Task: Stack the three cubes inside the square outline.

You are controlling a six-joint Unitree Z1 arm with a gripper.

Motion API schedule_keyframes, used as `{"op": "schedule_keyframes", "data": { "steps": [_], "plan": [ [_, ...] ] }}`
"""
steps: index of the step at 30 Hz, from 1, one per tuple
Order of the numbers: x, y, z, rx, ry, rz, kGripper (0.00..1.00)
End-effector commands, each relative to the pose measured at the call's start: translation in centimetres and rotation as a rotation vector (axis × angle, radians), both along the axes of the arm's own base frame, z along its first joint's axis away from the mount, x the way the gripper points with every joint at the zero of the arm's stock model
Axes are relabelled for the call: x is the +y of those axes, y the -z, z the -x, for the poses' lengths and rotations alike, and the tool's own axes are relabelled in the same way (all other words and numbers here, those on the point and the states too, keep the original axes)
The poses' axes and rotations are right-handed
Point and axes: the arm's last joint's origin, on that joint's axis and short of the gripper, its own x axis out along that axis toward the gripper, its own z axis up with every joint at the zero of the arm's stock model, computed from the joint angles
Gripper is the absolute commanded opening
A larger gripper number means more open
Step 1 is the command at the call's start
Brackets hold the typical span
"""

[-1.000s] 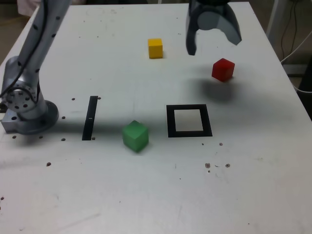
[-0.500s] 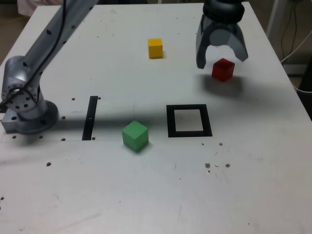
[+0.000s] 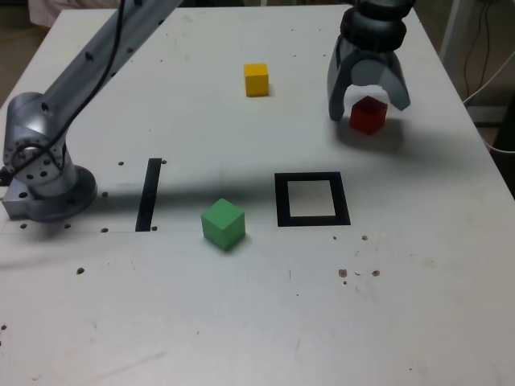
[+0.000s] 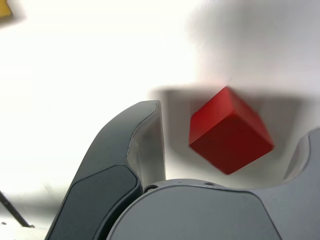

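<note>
The red cube (image 3: 368,115) (image 4: 229,131) rests on the white table at the exterior view's upper right. My gripper (image 3: 368,104) (image 4: 227,137) hangs open right over it, one finger on each side, neither finger touching it. The yellow cube (image 3: 256,79) sits at the back middle, and a corner of it (image 4: 6,10) shows in the wrist view. The green cube (image 3: 223,223) lies in front, to the exterior view's left of the square outline (image 3: 311,199), whose white centre holds nothing.
A narrow black strip (image 3: 149,193) lies on the table near the arm's base (image 3: 44,173). The table's right edge (image 3: 475,137) runs close to the red cube, with cables and a dark object beyond it. Small holes dot the tabletop.
My gripper has moved toward the exterior view's right and come down, from beside the red cube to straddling it. The cubes have not moved.
</note>
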Motion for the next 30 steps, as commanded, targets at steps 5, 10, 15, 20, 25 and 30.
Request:
{"op": "schedule_keyframes", "data": {
  "steps": [5,10,15,20,25,30],
  "plan": [
    [0.2,1.2,-0.5,0.009,-0.002,0.003,0.89],
    [0.2,1.8,-0.7,0.018,-0.002,0.01,0.87],
    [0.2,1.7,-0.8,0.015,-0.002,0.018,0.82],
    [0.2,1.5,-0.9,0.005,-0.001,0.025,0.69],
    [0.2,1.5,-0.8,0.008,-0.001,0.02,0.56],
    [0.1,1.6,-0.7,0.017,0.001,0.018,0.54]
  ]
}}
